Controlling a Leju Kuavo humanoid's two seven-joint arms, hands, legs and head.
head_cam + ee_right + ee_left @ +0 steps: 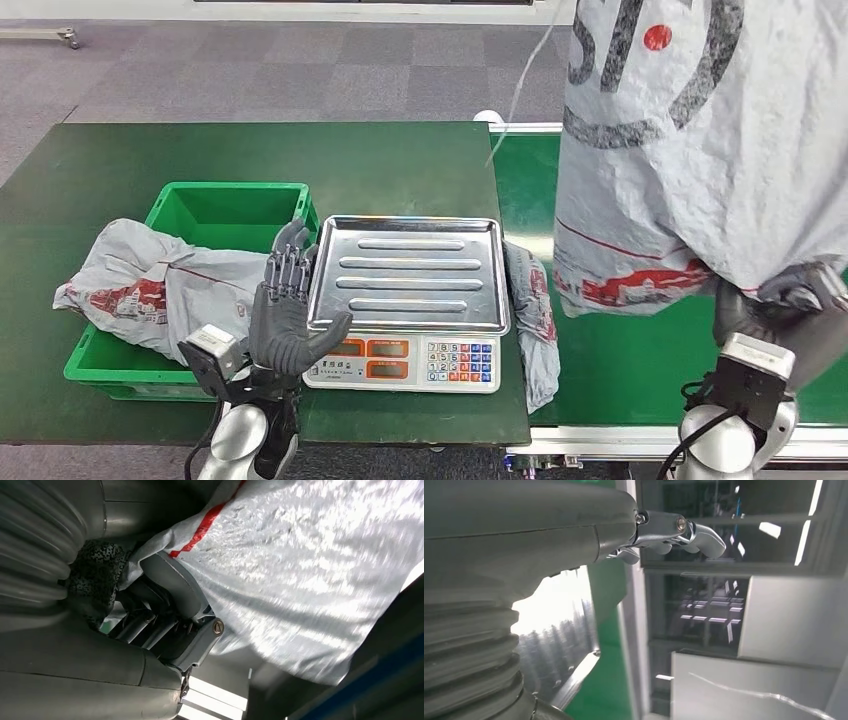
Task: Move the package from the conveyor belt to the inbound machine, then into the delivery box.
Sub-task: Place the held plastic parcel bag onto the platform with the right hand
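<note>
We see the right hand (790,300) gripping the lower edge of a large grey package (700,140), lifted above the green conveyor belt (640,350) and hanging clear of it; in the right wrist view the fingers (170,587) are curled tight into the crumpled plastic of the package (300,570) near its red stripe. The left hand (285,310) stands upright with its fingers (288,262) spread and nothing in them, just beside the left edge of the steel tray (410,272) of the inbound machine (405,360); the tray top lies bare. In the left wrist view the fingers (684,532) reach out past the tray's shiny rim (579,672).

Left of the hand, the green delivery box (200,215) sits on the dark green desk (150,150); a grey parcel (160,285) drapes over the box's near half and spills past its left wall, leaving the far half open. A second grey bag (530,315) lies wedged along the tray's right edge, hanging over the gap where the desk meets the belt; between it and the lifted package the belt surface is free. The far part of the desk behind box and tray is open too.
</note>
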